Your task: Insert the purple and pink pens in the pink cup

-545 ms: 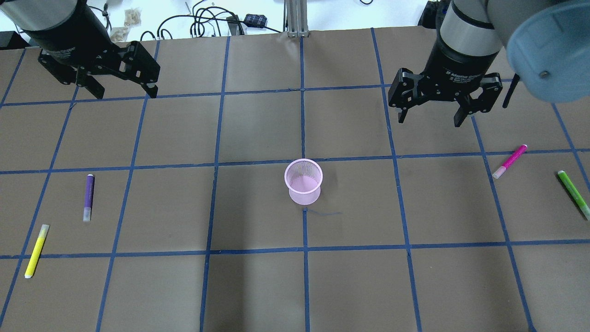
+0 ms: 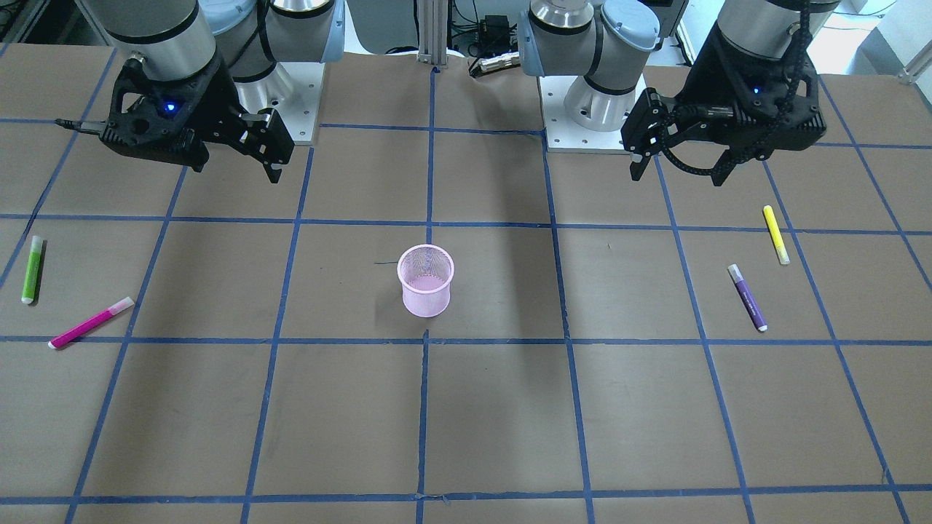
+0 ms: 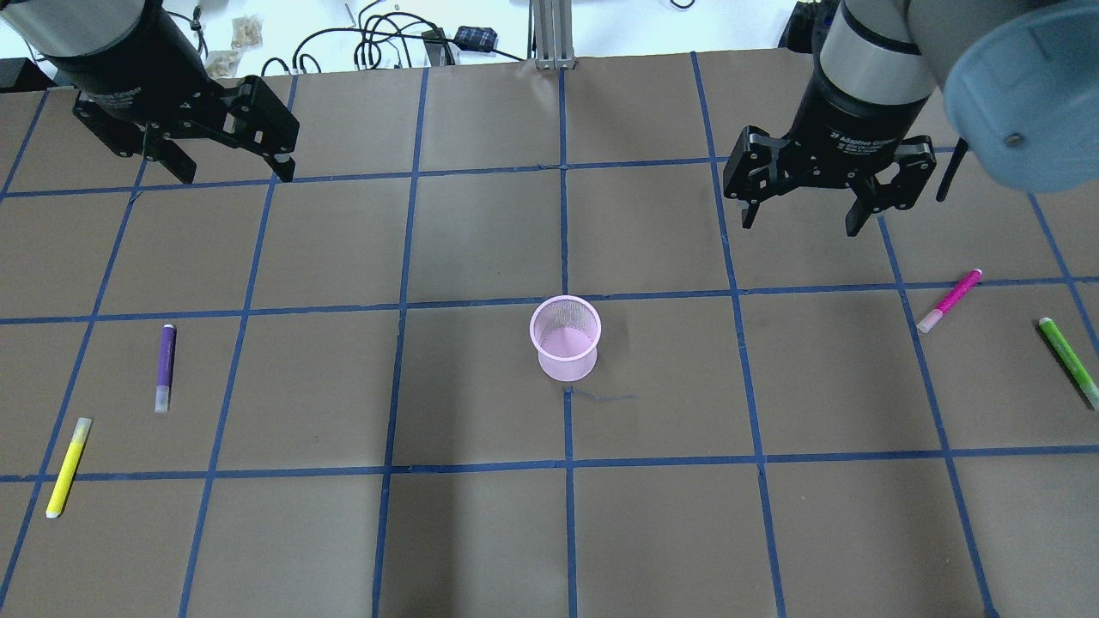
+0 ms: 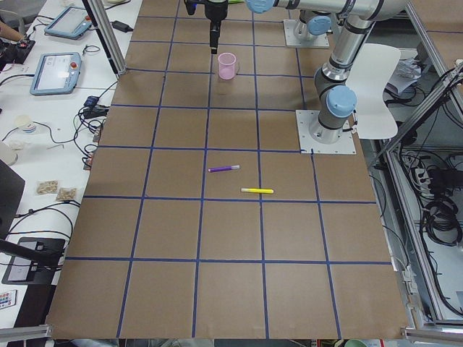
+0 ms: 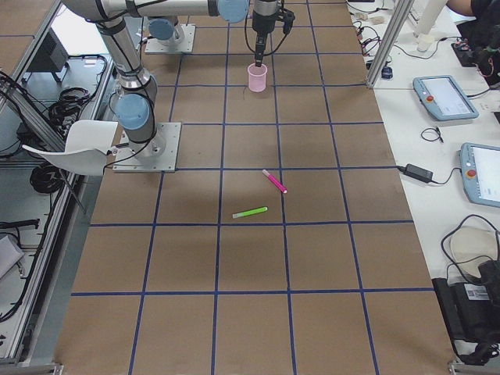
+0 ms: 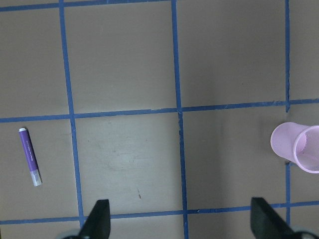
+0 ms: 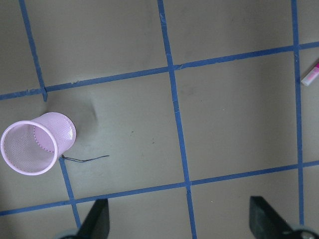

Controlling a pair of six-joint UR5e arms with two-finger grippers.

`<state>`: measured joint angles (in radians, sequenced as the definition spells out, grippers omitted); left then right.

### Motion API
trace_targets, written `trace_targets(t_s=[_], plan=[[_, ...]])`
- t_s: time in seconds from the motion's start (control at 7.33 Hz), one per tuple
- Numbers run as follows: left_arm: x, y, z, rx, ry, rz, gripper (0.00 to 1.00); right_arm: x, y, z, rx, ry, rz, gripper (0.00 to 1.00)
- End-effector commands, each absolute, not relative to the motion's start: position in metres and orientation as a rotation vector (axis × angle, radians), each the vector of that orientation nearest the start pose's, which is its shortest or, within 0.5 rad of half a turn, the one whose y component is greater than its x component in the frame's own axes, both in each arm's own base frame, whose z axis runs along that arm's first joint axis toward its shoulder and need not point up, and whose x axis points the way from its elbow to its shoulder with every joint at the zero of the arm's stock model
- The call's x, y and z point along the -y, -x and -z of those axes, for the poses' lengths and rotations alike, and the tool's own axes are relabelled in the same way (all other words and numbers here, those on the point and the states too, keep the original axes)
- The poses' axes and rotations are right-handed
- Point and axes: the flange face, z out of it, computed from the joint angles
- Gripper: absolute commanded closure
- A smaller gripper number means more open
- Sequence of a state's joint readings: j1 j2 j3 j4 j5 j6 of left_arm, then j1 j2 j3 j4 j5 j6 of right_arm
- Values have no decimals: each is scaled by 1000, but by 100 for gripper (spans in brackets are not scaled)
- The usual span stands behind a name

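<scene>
Start of the task, nothing grasped yet. The left claw (image 3: 234, 176) and right claw (image 3: 800, 225) both hang above the far side of the counter (image 3: 481, 532), jaws spread wide and empty. The pink cup (image 3: 564, 337) stands upright at the centre. The purple pen (image 3: 165, 367) lies flat on the left, well apart from the cup, with a yellow pen (image 3: 68, 467) near it. The pink pen (image 3: 949, 300) lies slanted on the right, with a green pen (image 3: 1069, 361) near it. Likely hazards are as follows. (a) Wrong pick: each target has a decoy close by, so a poorly aimed descent may close on yellow or green. (b) Missed grasp: the pens are thin and lie flat, so stopping too high closes on air, while going too low drives the fingertips into the paper. (c) Misalignment: jaws not set across the slanted pink pen may roll or flick it away. (d) Upset cup: it looks light and narrow-mouthed, and a pen striking the rim may tip or push it. (e) Arm collision: both arms must reach the one central cup, so arriving together may make them clash.
</scene>
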<state>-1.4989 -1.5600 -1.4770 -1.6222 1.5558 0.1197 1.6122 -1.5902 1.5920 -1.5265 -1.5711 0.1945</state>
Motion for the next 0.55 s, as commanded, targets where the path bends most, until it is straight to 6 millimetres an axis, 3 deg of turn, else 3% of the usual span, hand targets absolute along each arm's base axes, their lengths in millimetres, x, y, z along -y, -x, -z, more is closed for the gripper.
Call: trace_targets(t_s=[0.0,0.14,0.41], plan=[[499,99,-533,-3148,-75,84,0,472,-153,-483,-3138,-248,-79,0],[499,100,-533,-3149,-78,81,0,474,-151,-481,-3140,-260,-74,0],[499,99,-533,-3148,-75,84,0,487,-108,-477,-3107,-424,-104,0]])
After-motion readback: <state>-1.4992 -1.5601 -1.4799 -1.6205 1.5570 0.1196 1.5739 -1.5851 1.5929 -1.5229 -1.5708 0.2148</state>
